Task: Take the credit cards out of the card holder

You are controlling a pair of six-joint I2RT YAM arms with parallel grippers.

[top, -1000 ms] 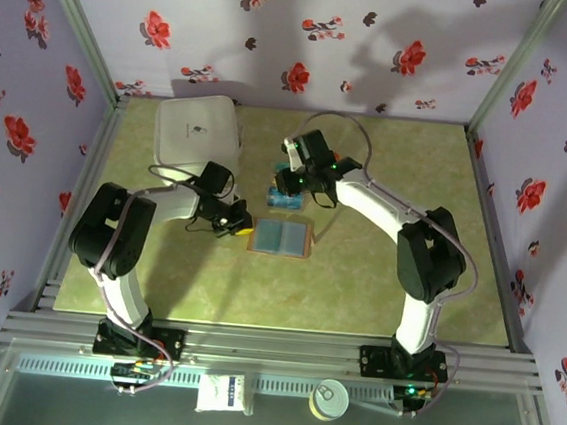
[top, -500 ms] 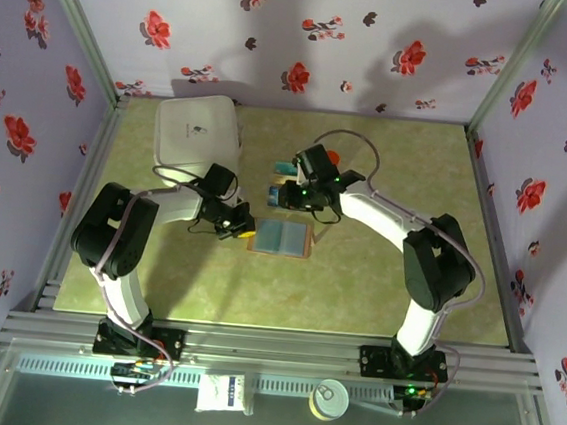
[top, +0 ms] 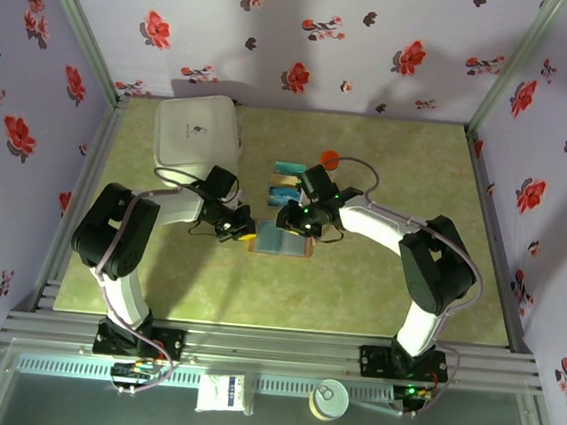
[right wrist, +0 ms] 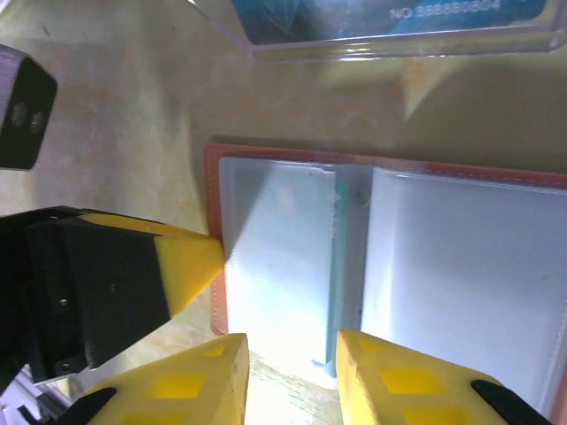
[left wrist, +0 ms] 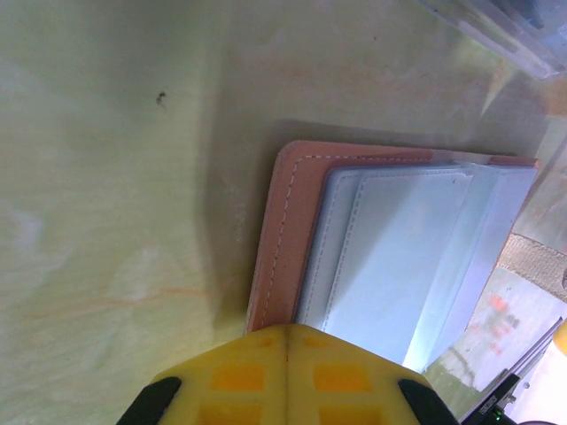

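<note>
Desk (top: pixel 377 282): white square container (top: pixel 199 132) at far left. Card holder (top: pixel 278 244) lies open at centre, blue-grey panels up. Credit cards (top: pixel 286 180) sit just beyond it in a clear plastic box (right wrist: pixel 292 51). One teal card (right wrist: pixel 336 266) shows edge-on at the holder's fold.

Left gripper (left wrist: pixel 285 332): fingers pressed together, tip at the holder's left rim.

Right gripper (right wrist: pixel 292 341): fingers narrowly parted over the centre fold, holding nothing.

Left gripper (top: pixel 242 231) blocks the holder's (top: pixel 278 243) left, right gripper (top: pixel 297 222) and cards (top: pixel 286 177) its far side; near and right stand free.
</note>
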